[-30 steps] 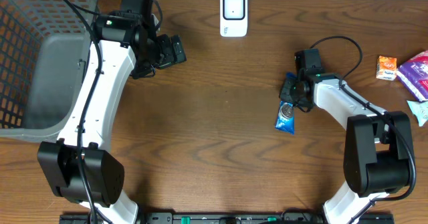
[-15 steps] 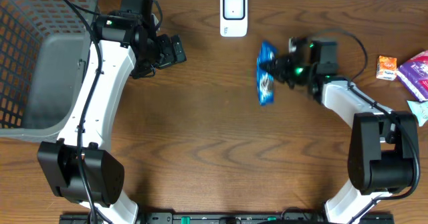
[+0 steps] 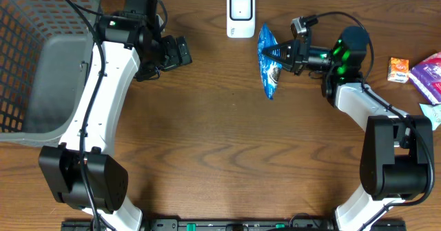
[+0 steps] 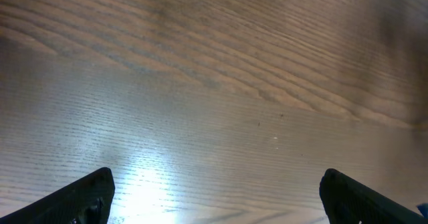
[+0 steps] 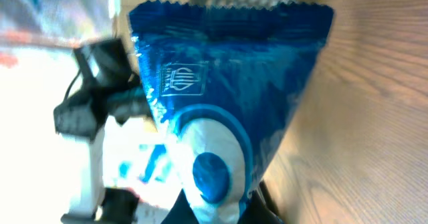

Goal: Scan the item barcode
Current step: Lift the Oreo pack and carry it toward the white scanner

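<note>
- Currently: the pick-up part looks done. The blue foil snack packet (image 3: 267, 64) is gripped by the right tool (image 3: 282, 54) and hangs beside the white box-shaped scanner (image 3: 240, 14), near it but not touching.
- Packet position: overhead, it sits just right of the scanner and a little nearer the middle of the brown wooden desk (image 3: 220, 141). Its long axis runs roughly away from the scanner. I judge it is held off the desk surface, though height is hard to read from above.
- Barcode: not found. The right wrist view shows only the packet's printed front, with a crest mark and a round blue emblem. Which face points at the scanner window, I cannot tell.
- Left to do (judgement): turn or shift the packet so the barcode side faces the scanner, get a read, then set the packet aside.
- Right tool: clenched tight on the packet's edge, the thin foil pinched between the jaws.
- Left tool (image 3: 180, 52): released, jaws spread wide, nothing between them. Its wrist view shows only bare wood grain. It is well apart from the packet and the scanner.
</note>
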Controlling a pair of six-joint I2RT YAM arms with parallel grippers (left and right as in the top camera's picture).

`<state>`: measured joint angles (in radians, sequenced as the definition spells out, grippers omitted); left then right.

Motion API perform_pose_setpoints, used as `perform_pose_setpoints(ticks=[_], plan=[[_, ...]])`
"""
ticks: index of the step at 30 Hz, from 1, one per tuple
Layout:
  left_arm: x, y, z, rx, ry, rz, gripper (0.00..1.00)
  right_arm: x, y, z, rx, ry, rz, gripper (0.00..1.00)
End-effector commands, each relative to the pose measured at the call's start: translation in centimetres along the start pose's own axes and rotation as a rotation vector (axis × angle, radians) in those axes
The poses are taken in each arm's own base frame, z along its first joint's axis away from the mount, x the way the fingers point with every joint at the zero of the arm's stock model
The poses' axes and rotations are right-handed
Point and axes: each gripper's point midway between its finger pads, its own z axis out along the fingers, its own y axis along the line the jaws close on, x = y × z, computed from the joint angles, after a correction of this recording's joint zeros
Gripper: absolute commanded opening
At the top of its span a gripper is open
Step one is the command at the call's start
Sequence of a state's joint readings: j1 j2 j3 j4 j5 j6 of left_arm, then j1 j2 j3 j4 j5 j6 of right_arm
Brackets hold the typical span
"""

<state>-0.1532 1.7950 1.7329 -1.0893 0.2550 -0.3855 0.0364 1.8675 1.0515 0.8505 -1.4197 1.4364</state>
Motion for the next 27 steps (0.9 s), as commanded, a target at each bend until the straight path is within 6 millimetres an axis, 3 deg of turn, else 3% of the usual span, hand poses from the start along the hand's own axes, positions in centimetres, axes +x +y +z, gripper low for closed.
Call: perform_pose_setpoints(ticks=[1,9,15,22,24,27], plan=[[-0.2,0.3,-0.1,-0.013,-0.008,0.007,0.98,2.2,1.1,-0.2,-0.016,0.139,0.053,0.01],[-0.3,0.3,-0.1,-0.013,-0.008,0.007,0.98,1.8,3.5,-1.1,-0.023,0.108,-0.038,0.01],[-0.2,0.3,-0.1,-0.013,-0.008,0.007,0.98,1.0,3.8,-1.5,-0.032,0.063,-0.077,0.01],[-0.3,0.3,-0.1,-0.013,-0.008,0.007,0.98,-2.6,5.4,0.2,-0.097,-0.181,-0.292,0.01],[-0.3,0.3,-0.1,-0.013,-0.008,0.007,0.98,-4.0,4.6,0.7,-0.070,-0.264,-0.348,0.02],[-0.2,0.3,-0.1,-0.013,-0.008,0.007,0.98,-7.2,0.5,0.7,0.070,-0.438,-0.258,0.02]])
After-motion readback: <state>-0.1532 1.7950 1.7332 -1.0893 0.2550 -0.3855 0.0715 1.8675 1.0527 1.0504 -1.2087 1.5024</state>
